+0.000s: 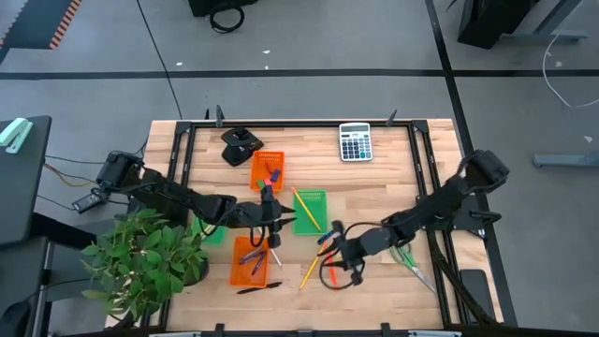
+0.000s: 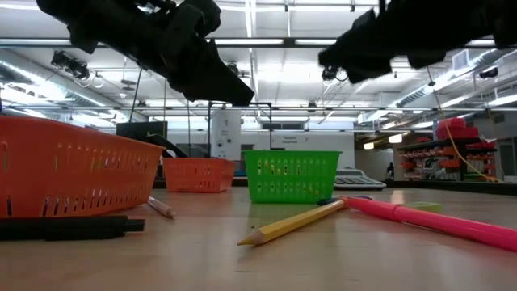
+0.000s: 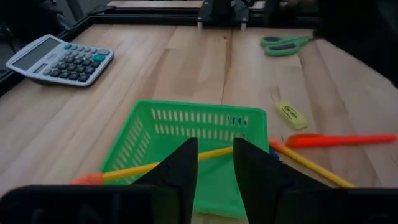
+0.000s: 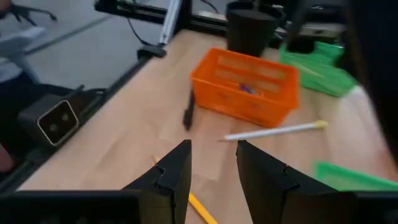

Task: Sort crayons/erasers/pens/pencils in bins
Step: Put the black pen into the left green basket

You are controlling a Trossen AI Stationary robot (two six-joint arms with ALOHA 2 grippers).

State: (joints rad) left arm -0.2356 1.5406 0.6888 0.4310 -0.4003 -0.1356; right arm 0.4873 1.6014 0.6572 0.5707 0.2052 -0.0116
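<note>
My left gripper (image 3: 215, 146) stands open above the near wall of a green bin (image 3: 186, 140), in which a yellow pencil (image 3: 155, 167) with an orange end lies slantwise. My right gripper (image 4: 213, 149) is open too, with loose pens and a yellow pencil under it, and faces an orange bin (image 4: 245, 93). A black pen (image 4: 188, 115) and a pale pencil (image 4: 273, 130) lie flat on the table by that bin. In the high view the left gripper (image 1: 272, 223) sits between the bins, and the right gripper (image 1: 339, 251) is over loose pens and a yellow pencil (image 1: 309, 271).
A grey calculator (image 1: 355, 142) and a black object (image 1: 240, 145) lie at the far edge. Green-handled scissors (image 1: 407, 257) are at the right and a potted plant (image 1: 150, 257) at the near left. Another orange bin (image 1: 267, 168) stands far. A pink pen (image 3: 339, 140) and a yellow eraser (image 3: 291, 115) lie loose.
</note>
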